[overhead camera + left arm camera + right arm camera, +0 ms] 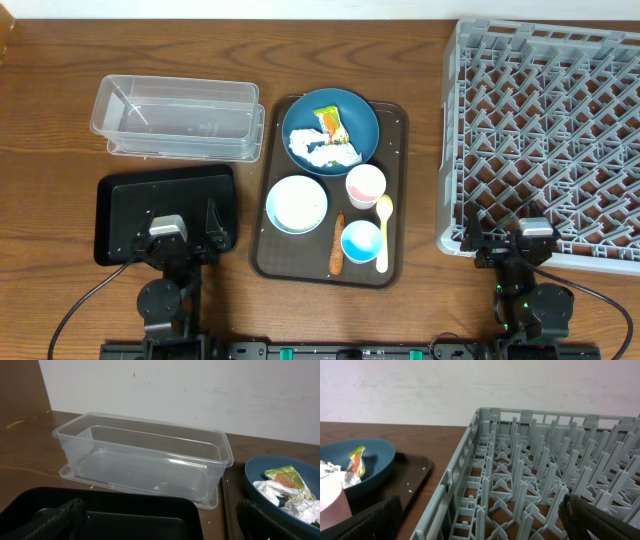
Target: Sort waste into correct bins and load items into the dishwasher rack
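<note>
The dark blue plate (pixel 362 128) holds the green-orange wrapper (pixel 332 122) and crumpled white paper (pixel 325 152). The pale bowl (pixel 296 204), pinkish cup (pixel 365 185), blue cup (pixel 361 240), yellow spoon (pixel 384 228) and carrot stick (pixel 337 257) lie on the brown tray. The clear tub (pixel 175 115) stands at the back left, the black tray (pixel 125 215) in front of it. The grey rack (pixel 545 130) is at the right. My left gripper (pixel 187 235) is open over the black tray (pixel 125 520). My right gripper (pixel 520 243) is open over the rack's near left corner (pixel 520 480).
The dark brown serving tray (pixel 395 265) sits mid-table between the bins and the rack. A few white specks lie on it in the right wrist view (pixel 409 491). A pale wall stands behind the table. Bare wood shows along the back edge.
</note>
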`<state>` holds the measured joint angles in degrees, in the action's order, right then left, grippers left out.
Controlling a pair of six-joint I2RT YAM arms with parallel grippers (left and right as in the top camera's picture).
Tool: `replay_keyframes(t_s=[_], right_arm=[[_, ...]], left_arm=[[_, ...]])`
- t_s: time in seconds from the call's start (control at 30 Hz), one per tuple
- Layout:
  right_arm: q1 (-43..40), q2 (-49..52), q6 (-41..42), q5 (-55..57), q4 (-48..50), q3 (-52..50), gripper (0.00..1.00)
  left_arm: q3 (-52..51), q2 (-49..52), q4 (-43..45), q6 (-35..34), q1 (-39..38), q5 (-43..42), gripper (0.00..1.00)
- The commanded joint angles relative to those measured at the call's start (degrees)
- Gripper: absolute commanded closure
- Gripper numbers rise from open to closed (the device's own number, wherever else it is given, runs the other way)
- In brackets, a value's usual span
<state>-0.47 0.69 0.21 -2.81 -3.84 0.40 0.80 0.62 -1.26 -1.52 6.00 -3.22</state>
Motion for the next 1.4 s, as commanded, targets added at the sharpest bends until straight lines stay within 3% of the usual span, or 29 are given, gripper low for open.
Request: replay_keyframes(t_s=[0.0,0.17,0.33,0.57,0.77,0.93,1.13,1.37], right_arm=[[0.50,-0.31,-0.66,-0.24,-0.20,-0.11,0.01],[0.50,-0.31,0.35,-0.26,-0.22,-0.11,0.01],[0.50,-0.31,7.32,-0.50,-0.17,-0.11,0.01],[0.50,-0.20,7.43,-0.42,-1.73,2.16,0.01],[0.50,4.28,6.56,-0.39,-7.87,11.10,0.01],[0.50,13.42,5.97,-0.46,-16.98,22.03,0.01],[0.50,28.15,5.97,-0.46,-32.24,36.96,0.01],[0.50,42.34,5.95,-0.44,-44.74,49.33,0.01]], left_arm=[[-0.57,-0.39,-2.54,-0.02,0.35,-0.59,0.02],[-0.57,-0.39,-2.54,-0.02,0.35,-0.59,0.02],[-0.57,-0.39,-2.38,-1.51,0.35,-0.63,0.02],[2.25,0.39,-4.22,-4.17,0.35,-2.14,0.02],[11.67,7.54,-10.97,-5.03,0.35,-2.71,0.02],[21.29,18.32,-16.35,-5.03,0.35,-8.26,0.02],[36.33,34.40,-28.65,-5.01,0.35,-15.45,0.02],[56.54,51.60,-53.88,-4.96,0.31,-17.11,0.02]])
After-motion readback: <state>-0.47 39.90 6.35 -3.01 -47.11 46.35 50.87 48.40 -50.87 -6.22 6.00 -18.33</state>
